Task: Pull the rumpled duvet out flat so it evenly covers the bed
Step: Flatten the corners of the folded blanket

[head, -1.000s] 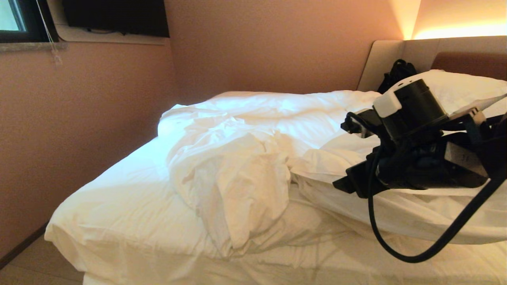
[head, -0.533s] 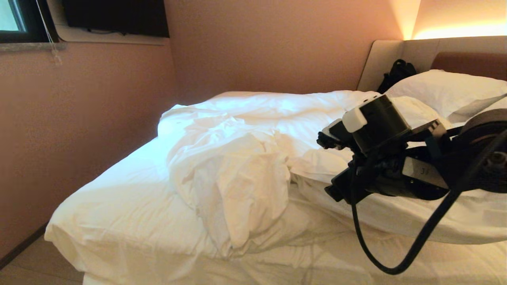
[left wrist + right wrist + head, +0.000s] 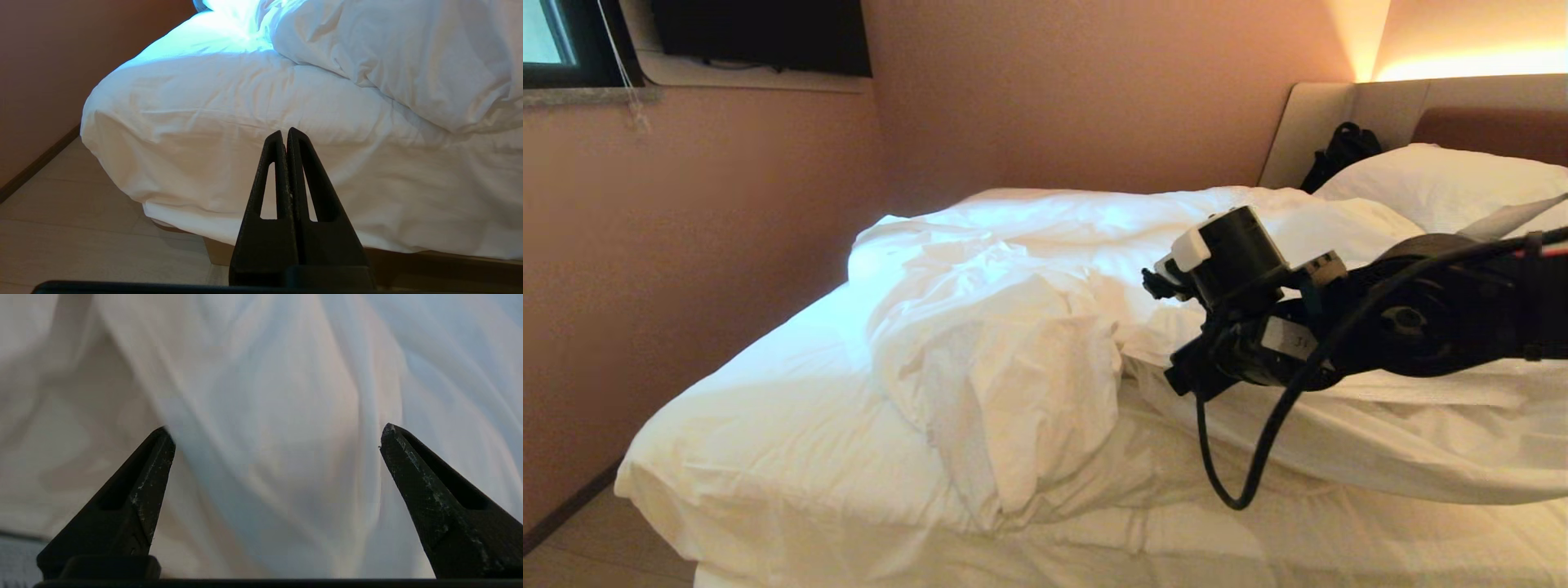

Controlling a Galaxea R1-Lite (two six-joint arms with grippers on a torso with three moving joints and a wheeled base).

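The duvet point(image 3: 1005, 359) lies rumpled across the bed point(image 3: 768, 425), bunched into a thick fold in the middle, and the white sheet near the foot is bare. My right arm point(image 3: 1339, 327) reaches in from the right, low over the duvet beside that fold. Its fingers show to the left of the wrist in the head view. In the right wrist view the right gripper point(image 3: 273, 430) is open wide, with creased duvet cloth point(image 3: 265, 396) close in front and nothing between the fingers. The left gripper point(image 3: 284, 132) is shut and empty, held low and pointing at the bed's near corner point(image 3: 122, 122).
A pillow point(image 3: 1445, 184) and a black bag point(image 3: 1343, 151) sit by the padded headboard point(image 3: 1339, 114). A wall point(image 3: 686, 245) runs close along the bed's far side. The tan bed base point(image 3: 408, 265) and floor point(image 3: 81, 228) lie below the left gripper.
My right arm has stretched leftward and lower over the duvet, toward the bunched fold. The left arm and the duvet have stayed still.
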